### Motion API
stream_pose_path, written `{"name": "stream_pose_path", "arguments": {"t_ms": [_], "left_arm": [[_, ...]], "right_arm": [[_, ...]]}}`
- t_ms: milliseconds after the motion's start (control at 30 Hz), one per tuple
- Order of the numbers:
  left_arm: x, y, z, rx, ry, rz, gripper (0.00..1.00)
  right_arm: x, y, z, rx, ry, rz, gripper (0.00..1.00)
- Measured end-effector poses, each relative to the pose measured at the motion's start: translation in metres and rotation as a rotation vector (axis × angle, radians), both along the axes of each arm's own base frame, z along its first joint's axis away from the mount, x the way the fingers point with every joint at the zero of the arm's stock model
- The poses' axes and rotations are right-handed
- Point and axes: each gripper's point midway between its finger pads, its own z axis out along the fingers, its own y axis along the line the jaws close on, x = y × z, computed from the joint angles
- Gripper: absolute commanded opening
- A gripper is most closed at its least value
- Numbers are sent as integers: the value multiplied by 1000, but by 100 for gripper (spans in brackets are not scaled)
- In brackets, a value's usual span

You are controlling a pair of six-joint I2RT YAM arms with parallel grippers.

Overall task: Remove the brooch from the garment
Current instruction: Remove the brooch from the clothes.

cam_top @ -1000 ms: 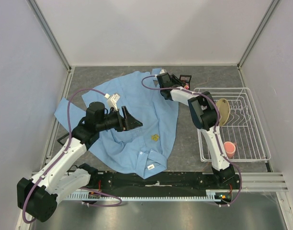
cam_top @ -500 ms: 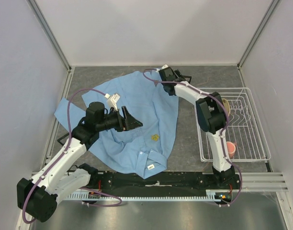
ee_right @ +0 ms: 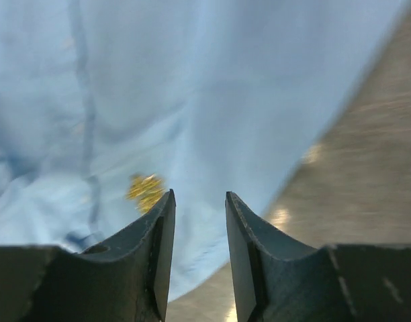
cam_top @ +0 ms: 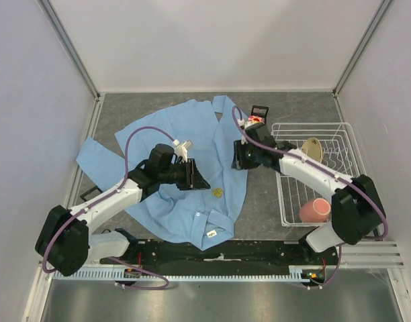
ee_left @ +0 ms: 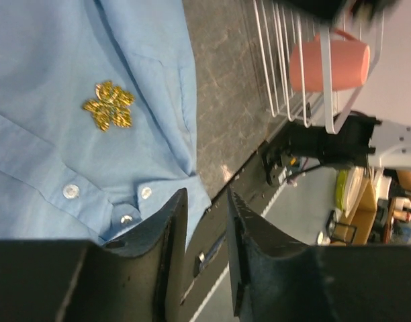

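1. We see the brooch (cam_top: 255,121), a small gold flower, just below centre, on the shirt (cam_top: 185,137), near the left gripper.
2. The left gripper (ee_left: 205,198) and right gripper (ee_right: 199,198) are empty, fingers narrowly parted.
3. We judge it light, stiff and tiny; pinch its rim.

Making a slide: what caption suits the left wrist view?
Left gripper, slightly open and empty, over the blue shirt near its gold brooch; pink cup in wire rack beyond.
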Motion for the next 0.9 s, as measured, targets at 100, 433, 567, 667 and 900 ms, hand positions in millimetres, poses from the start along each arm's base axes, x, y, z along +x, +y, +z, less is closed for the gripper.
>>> {"name": "stream_pose_path", "arguments": {"t_ms": [100, 433, 567, 667, 900], "left_arm": [[12, 0, -7, 0, -15, 63, 34], [33, -1, -65, 72, 92, 212, 32], [37, -11, -83, 86, 129, 206, 31], [40, -15, -94, 97, 150, 204, 29], [49, -21, -105, 112, 166, 206, 27]], "right_arm": [[-47, 43, -14, 148, 81, 98, 50], [-107, 80, -49, 177, 89, 227, 41], [-111, 76, -66, 225, 121, 152, 32], [-119, 70, -78, 240, 156, 111, 31], [-113, 71, -80, 277, 143, 38, 36]]}}
